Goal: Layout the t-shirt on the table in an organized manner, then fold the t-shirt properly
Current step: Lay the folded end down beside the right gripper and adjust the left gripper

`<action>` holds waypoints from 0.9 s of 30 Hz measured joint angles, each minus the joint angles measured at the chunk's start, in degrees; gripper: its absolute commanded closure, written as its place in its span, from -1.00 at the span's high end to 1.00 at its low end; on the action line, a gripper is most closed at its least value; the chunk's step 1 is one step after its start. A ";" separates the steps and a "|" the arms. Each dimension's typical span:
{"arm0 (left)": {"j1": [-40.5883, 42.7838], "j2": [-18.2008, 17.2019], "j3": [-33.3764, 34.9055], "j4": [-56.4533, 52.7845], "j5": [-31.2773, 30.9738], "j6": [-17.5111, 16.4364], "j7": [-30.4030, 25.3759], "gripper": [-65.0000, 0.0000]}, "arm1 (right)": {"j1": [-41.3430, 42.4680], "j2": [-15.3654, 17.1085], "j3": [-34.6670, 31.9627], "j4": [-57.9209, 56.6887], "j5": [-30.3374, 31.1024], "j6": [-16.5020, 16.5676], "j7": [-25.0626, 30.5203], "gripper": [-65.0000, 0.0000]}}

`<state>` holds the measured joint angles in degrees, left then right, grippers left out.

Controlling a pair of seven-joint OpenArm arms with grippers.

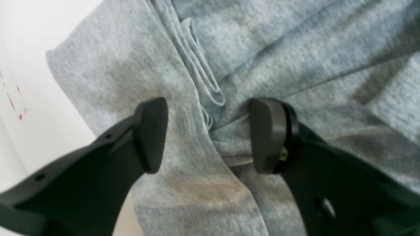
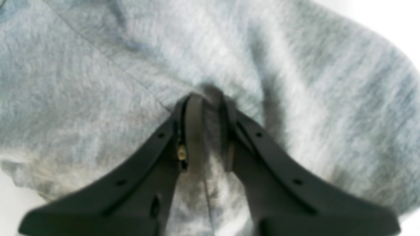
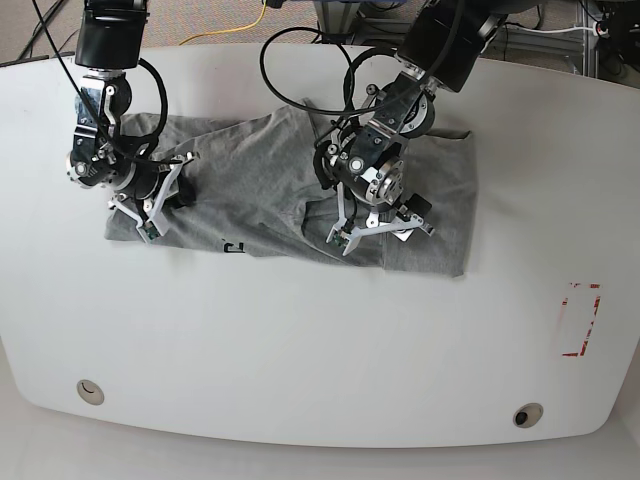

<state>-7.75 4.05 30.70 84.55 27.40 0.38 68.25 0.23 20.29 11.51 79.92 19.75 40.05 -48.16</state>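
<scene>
While the shirt [image 3: 270, 190] lies crumpled across the far half of the desk [image 3: 300, 350], both arms are down on it. Left jaws [image 1: 208, 134] stand spread, one pad on each side of a bunched ridge of grey cloth with a folded hem running up between them; the pads sit apart from that ridge, gripping nothing, and bare desk with red marks shows beyond the left-hand pad. Right jaws [image 2: 210, 131] are nearly pressed together, pinching a thin pleat of the shirt that rises between the pads, with cloth spreading out on every side of them. From the base view, the right jaws [image 3: 165, 200] are at one end of the shirt and the left jaws [image 3: 375, 225] near the other; a bit of dark lettering [image 3: 232, 245] shows at the near hem between them.
</scene>
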 measured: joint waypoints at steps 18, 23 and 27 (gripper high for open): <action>0.17 -1.88 -6.08 3.98 1.03 -4.92 1.92 0.16 | 0.00 0.00 -0.11 0.00 0.02 0.00 -0.02 -0.71; -0.07 -3.19 -6.19 2.56 1.01 -4.92 1.49 0.16 | 0.00 0.02 -0.11 0.00 0.02 0.02 0.00 -0.71; -0.04 -3.10 -6.10 0.96 1.36 -4.92 1.14 0.15 | 0.00 0.00 -0.11 0.00 0.00 0.00 -0.07 -0.71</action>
<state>-7.79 0.95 24.60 85.52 28.75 -4.54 69.38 0.23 20.29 11.40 79.92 19.75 40.05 -48.23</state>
